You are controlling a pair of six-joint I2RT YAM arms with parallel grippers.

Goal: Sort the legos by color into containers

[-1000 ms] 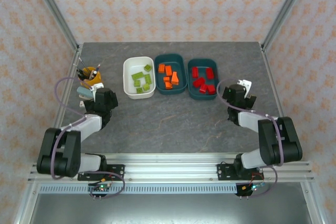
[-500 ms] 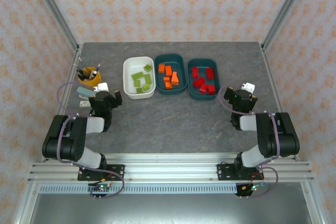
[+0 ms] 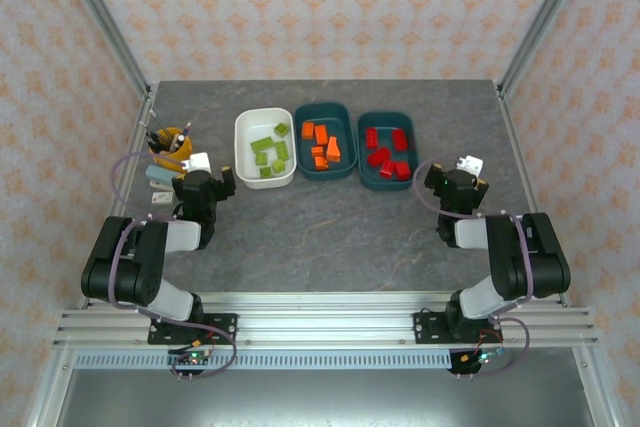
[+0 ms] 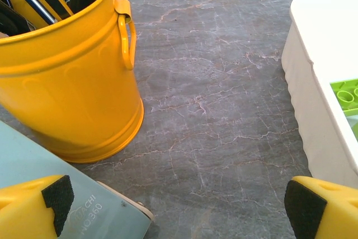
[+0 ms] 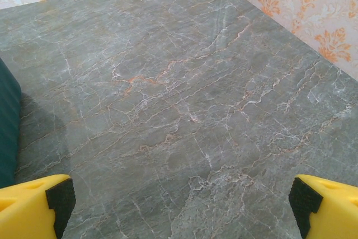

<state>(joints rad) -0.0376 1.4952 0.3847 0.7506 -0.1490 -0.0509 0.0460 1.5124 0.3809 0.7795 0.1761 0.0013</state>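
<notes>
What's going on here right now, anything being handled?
Nothing is being handled. The left gripper and right gripper are both open and empty, hanging low over the table with the arms folded near their bases. Every brick in sight sits in a tub: green bricks in the white tub, orange bricks in the middle teal tub, red bricks in the right teal tub. The sort looks done.

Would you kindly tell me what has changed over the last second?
The left arm moved out a little from its base. The left tool edged right, toward the white tub; the right tool barely shifted. Both remain open and empty, with nothing taken or released. The bricks, tubs and cup stayed put.
</notes>
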